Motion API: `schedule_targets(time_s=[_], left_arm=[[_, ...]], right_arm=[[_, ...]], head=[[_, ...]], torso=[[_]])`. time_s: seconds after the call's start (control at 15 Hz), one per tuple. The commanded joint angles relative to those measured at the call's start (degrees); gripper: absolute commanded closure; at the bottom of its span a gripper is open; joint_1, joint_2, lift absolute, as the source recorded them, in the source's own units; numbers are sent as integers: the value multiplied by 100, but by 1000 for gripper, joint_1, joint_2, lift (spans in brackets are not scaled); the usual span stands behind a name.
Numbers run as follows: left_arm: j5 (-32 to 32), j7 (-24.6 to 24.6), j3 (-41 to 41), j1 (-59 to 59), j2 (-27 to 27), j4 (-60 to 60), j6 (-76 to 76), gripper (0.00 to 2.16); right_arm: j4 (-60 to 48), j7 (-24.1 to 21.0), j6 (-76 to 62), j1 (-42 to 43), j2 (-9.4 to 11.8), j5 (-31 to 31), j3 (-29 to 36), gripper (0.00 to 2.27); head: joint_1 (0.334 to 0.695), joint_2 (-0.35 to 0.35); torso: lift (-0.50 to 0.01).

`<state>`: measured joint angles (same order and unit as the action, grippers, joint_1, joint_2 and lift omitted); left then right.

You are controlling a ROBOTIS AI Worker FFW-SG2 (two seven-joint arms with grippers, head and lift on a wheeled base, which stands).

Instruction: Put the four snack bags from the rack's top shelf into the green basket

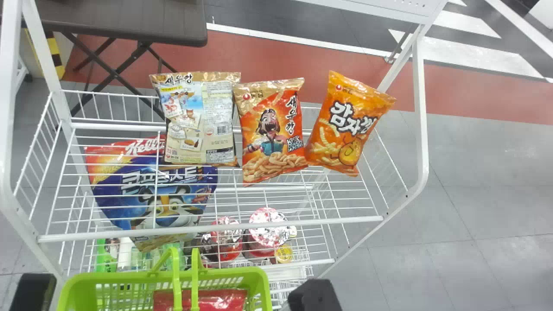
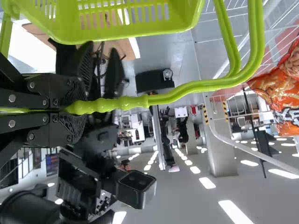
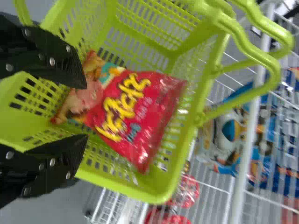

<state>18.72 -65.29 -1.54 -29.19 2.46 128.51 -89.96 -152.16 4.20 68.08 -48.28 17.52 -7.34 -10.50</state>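
Black tapered fingers (image 3: 71, 153), round silver screws (image 3: 52, 162), ridged pads (image 2: 76, 125).

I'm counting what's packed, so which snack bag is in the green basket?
The red bag with yellow lettering lies in the basket; the cream bag, red-orange bag and orange bag are on the top shelf.

A table (image 1: 121, 19) stands beyond — cups (image 1: 264, 235) sit near a blue bag (image 1: 123, 196).

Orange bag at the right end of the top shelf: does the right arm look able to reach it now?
Probably yes: the right claw is open, and only the low rail seems to cross before the bag.
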Motion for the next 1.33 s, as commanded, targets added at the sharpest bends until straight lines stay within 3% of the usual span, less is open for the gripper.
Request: schedule_targets(time_s=[0.0, 0.13, 0.33, 0.73, 0.8, 1.0, 1.13, 1.27], left_arm=[[0, -1, 48, 1, 0, -1, -7, 2145], [-8, 8, 110, -8, 0, -10, -7, 2145], [-52, 8, 180, -26, 0, -19, -7, 2145], [-123, 60, 330, -35, 52, -10, -7, 2145], [-123, 69, 330, -35, 61, -10, -7, 2145], [-114, 51, 303, 18, 105, -27, -7, 2145], [-105, -1, 233, 18, 105, -36, -7, 2145], [-105, -36, 198, 18, 105, -45, -7, 2145]], right_arm=[[257, -121, -1345, 100, -11, 330, 22, 53], [784, -270, -2540, 513, -90, 374, 40, 53], [1724, -270, -3876, 1401, -539, 392, 49, 73], [3755, -657, -4298, 3431, -1136, 532, -584, 90], [4177, -701, -4474, 3747, -1303, 655, -672, 90], [4959, -701, -4808, 4284, -1664, 646, -716, 97], [5275, -674, -4860, 4538, -1708, 646, -769, 218], [5433, -613, -4685, 4741, -1708, 655, -848, 637]], head=[[695, -350], [695, -350], [695, -350], [695, -257], [695, -217], [695, -158], [695, -115], [695, -94]], torso=[[0], [0], [0], [0], [0], [0], [0], [0]])
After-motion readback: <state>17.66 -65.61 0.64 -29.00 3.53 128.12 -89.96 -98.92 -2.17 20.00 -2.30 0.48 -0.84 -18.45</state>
